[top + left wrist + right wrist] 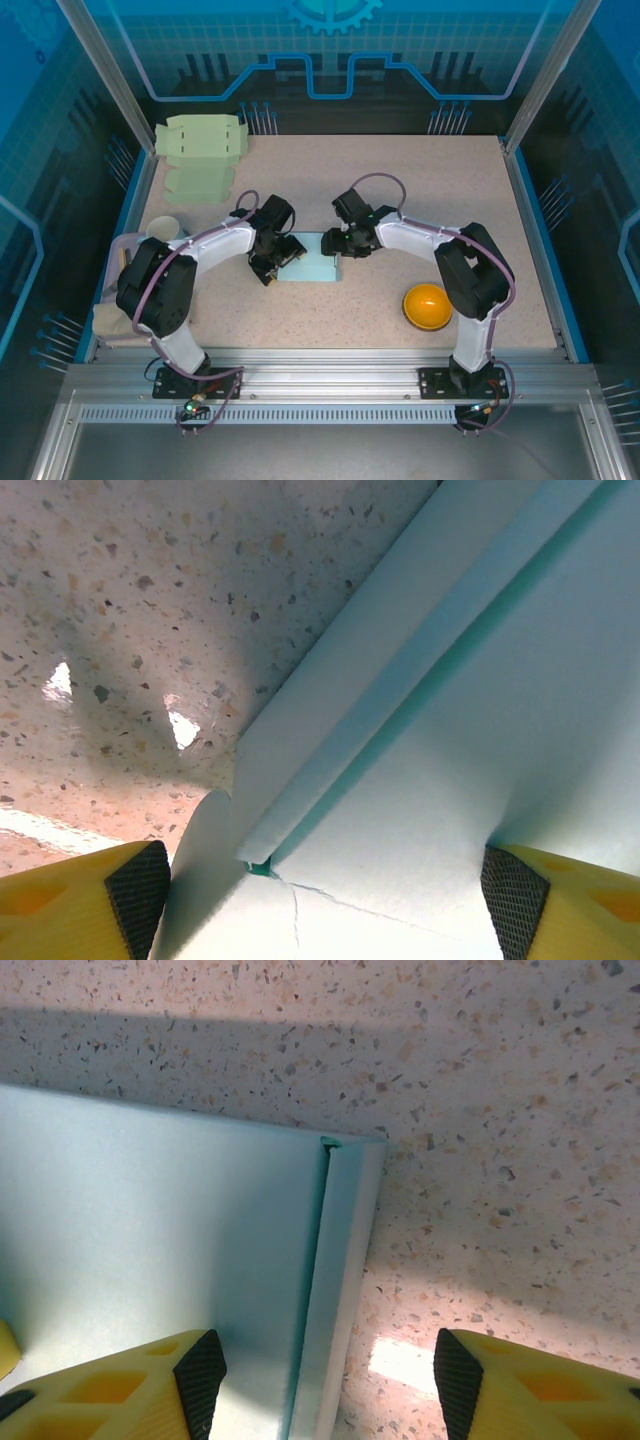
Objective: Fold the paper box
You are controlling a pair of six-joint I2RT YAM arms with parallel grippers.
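Both claws hang spread over the pale-blue paper box (312, 264). I judge it late folding: the left claw (325, 900) straddles a creased flap, the right claw (320, 1375) the narrow edge strip. Next, pinch and lift a flap. The card is thin, matte and sharply creased; the tabletop (500, 1110) is speckled.

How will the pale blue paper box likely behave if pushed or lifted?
The paper box looks thin-walled and folded up, so probably light, sliding easily on the table. Its creased flap will likely hinge rather than stay stiff.
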